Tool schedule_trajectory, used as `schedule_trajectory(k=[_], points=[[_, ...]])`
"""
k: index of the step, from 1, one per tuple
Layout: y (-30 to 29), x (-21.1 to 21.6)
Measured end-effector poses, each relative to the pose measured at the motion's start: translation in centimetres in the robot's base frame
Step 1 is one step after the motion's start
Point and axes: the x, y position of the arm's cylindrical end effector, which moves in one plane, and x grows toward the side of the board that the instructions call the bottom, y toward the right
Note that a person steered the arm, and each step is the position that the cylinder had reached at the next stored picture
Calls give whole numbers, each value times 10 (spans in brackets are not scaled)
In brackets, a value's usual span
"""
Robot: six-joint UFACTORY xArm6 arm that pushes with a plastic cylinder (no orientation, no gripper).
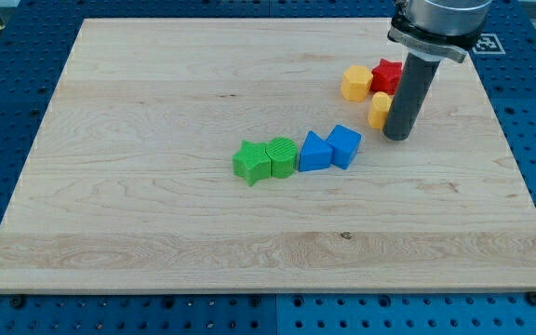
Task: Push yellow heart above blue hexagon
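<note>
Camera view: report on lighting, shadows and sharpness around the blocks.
Camera view: lighting is even and soft, no glare on the wooden board; blocks cast only faint shadows; edges are sharp on the green pair and blue pair; my tip partly hides a yellow block.

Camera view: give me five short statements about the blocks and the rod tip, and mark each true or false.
1. My tip stands at the right side of a yellow block. True.
2. The red block lies at the view's bottom left. False: it lies at the upper right, beside the yellow hexagon.
3. Two green blocks sit side by side near the middle of the board. True.
4. The two blue blocks lie left of the green ones. False: they lie to their right.
5. My tip touches a blue block. False: it stands apart, to their upper right.
</note>
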Motion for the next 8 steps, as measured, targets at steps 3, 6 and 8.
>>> schedule_trajectory(k=[3,6,8], points=[[29,-17],[14,-18],[15,-18]])
